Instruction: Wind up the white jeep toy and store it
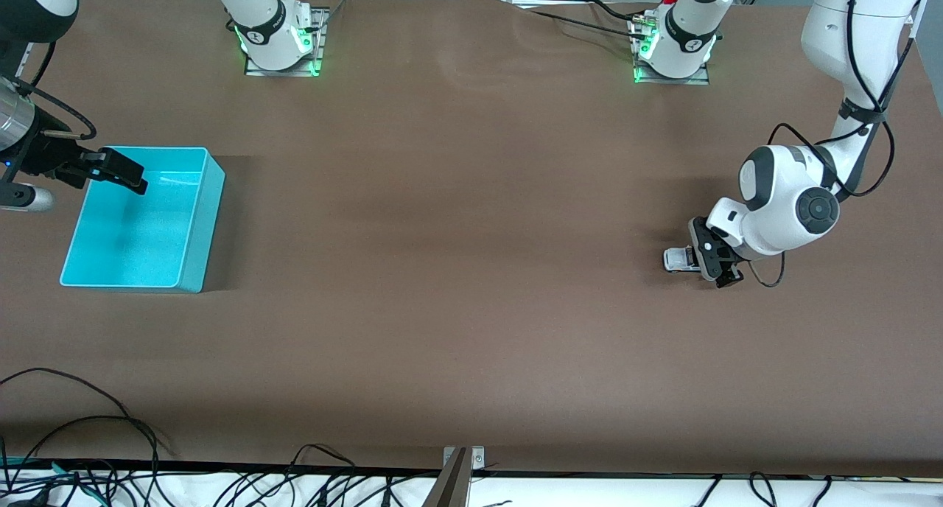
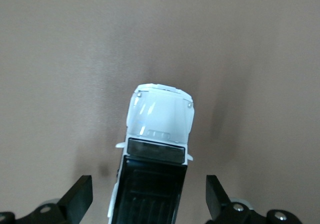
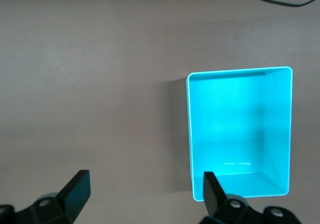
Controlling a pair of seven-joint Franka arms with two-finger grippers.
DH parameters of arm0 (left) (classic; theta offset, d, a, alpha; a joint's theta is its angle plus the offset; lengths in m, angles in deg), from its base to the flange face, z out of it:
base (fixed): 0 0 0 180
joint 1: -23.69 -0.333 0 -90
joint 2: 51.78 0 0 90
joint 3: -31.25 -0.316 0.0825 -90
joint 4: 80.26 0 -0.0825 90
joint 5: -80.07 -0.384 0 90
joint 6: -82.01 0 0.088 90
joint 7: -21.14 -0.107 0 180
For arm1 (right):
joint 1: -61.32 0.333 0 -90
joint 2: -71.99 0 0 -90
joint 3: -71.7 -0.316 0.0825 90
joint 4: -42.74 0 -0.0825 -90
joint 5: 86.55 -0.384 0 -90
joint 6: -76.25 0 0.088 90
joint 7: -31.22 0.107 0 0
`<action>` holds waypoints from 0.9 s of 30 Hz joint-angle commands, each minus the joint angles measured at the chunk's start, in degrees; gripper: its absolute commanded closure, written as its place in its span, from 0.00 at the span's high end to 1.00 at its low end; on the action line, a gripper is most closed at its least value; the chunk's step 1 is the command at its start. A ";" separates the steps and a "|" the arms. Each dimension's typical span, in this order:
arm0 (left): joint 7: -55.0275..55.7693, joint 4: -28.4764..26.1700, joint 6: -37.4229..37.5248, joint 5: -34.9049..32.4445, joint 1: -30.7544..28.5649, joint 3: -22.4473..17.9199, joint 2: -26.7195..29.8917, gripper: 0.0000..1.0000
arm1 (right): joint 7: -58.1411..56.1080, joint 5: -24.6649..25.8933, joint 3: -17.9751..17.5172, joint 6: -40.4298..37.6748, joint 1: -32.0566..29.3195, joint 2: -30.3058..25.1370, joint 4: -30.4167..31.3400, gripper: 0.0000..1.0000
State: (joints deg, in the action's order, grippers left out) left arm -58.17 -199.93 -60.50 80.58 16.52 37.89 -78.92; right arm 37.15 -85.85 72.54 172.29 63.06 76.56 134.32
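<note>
Counting across the brown tabletop (image 1: 457, 271) gave two things only: one turquoise bin (image 1: 193, 249) and one white jeep toy (image 1: 679, 259). The bin sat toward the right arm's end, with nothing in it. The right pincer (image 1: 121, 169) hung over the bin's rim at the corner farther from the front camera, its fingers (image 3: 75, 189) spread wide and holding nothing. The bare middle of the tabletop lay between bin and toy, which stood well apart. The toy stood on its wheels toward the left arm's end, a little nearer the front camera than the bin's middle. The left pincer (image 1: 718, 260) was low over the toy's black roof panel (image 2: 150, 189), its fingers (image 2: 80, 196) spread on either side of the body and not touching it. One loose cable (image 1: 766, 275) hung just beside that pincer.
</note>
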 commanded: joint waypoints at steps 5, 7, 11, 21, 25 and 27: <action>-7.17 -0.56 -1.72 0.36 -0.04 1.10 0.17 0.74 | -0.04 -0.79 0.03 0.46 -0.25 -0.62 0.71 1.00; -7.43 -0.47 -1.72 0.27 -0.04 1.10 0.17 0.63 | -0.04 -0.79 0.04 0.46 -0.34 -0.62 0.71 1.00; -7.43 -0.56 -1.72 0.36 -0.04 1.19 0.17 0.36 | -0.04 -0.79 0.04 0.46 -0.25 -0.62 0.71 1.00; -7.61 -0.56 -1.72 0.18 -0.04 2.41 -0.10 0.09 | -0.04 -0.79 -0.05 0.46 -0.34 -0.62 0.71 1.00; -9.98 -0.47 -1.72 0.18 -0.04 3.21 -0.10 0.09 | -0.04 -0.79 0.03 0.46 -0.34 -0.62 0.71 1.00; -10.42 -0.38 -1.72 0.27 -0.04 3.38 -0.10 0.09 | -0.04 -0.79 0.04 0.46 -0.25 -0.62 0.71 1.00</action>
State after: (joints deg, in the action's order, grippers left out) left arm -65.54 -200.06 -61.53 80.57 16.60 40.36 -78.96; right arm 37.15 -85.85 72.55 172.30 63.04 76.57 134.32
